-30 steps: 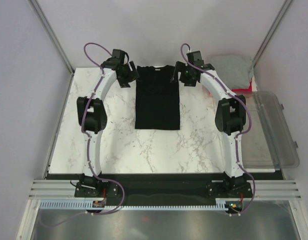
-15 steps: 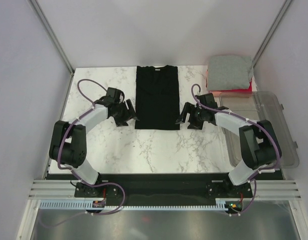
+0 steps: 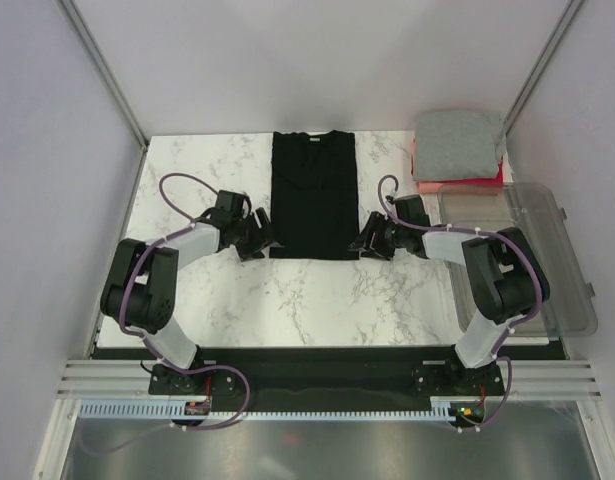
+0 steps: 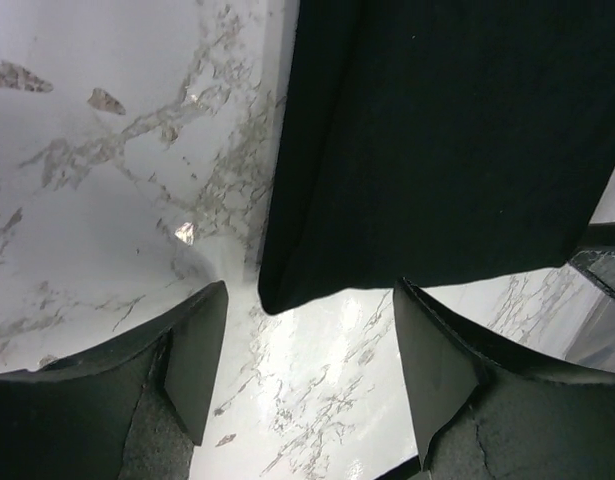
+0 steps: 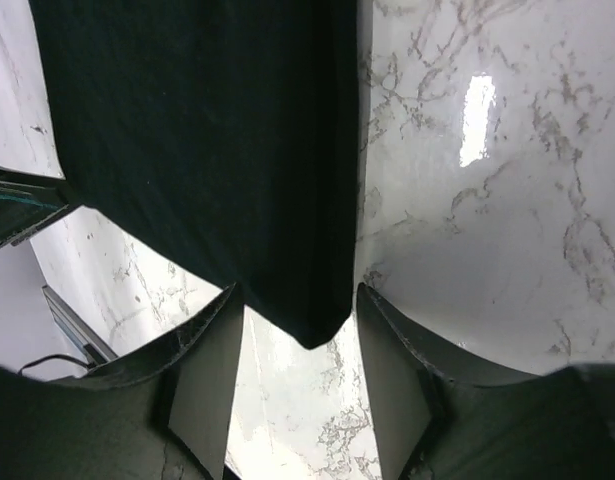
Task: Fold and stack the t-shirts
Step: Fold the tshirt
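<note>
From above, the black t-shirt (image 3: pixel 313 195) lies flat on the marble counter (image 3: pixel 287 300) as a long narrow rectangle, collar at the far edge and hem toward the arms. The left pincer (image 3: pixel 259 238) sits low at the hem's left corner, and the right pincer (image 3: pixel 367 243) at the hem's right corner. In the far right corner the folded grey t-shirt (image 3: pixel 459 145) rests on the red-pink t-shirt (image 3: pixel 473 181), just beyond the clear plastic bin (image 3: pixel 547 290).

In the left wrist view, the left pincer (image 4: pixel 302 355) has its jaws spread wide, and the near left corner of the black t-shirt (image 4: pixel 437 140) lies in the gap between them, not clamped.

In the right wrist view, the right pincer (image 5: pixel 299 390) is open less wide, with the black t-shirt (image 5: pixel 197 130) reaching its near right corner down between the jaws, cloth flat on the counter.
</note>
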Action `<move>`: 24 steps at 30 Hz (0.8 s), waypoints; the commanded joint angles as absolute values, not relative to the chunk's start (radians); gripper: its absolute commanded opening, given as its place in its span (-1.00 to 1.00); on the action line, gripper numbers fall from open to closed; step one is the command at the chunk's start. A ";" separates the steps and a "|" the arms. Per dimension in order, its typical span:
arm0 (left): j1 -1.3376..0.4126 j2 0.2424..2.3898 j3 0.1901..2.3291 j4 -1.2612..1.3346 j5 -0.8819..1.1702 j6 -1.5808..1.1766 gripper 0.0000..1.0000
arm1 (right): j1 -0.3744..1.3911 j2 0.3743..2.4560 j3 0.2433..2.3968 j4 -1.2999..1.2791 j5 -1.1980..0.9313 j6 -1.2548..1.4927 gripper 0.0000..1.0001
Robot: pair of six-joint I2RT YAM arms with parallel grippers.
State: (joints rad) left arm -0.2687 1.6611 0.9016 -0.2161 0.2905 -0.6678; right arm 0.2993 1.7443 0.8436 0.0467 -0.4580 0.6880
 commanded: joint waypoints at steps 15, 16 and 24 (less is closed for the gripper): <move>-0.311 1.719 0.851 -0.080 0.281 -0.726 -0.54 | 0.304 1.804 0.778 0.121 -0.449 0.690 -0.58; -0.311 1.721 0.853 -0.080 0.276 -0.726 -0.67 | 0.305 1.802 0.779 0.121 -0.451 0.690 -0.71; -0.396 1.623 0.870 -0.190 0.218 -0.739 -0.96 | 0.314 1.691 0.759 0.083 -0.482 0.710 -1.00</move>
State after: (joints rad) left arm -0.3389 1.6897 0.8551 -0.1211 0.2611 -0.7170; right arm 0.3000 1.7653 0.7841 0.1276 -0.4728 0.7147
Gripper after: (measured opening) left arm 0.045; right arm 0.010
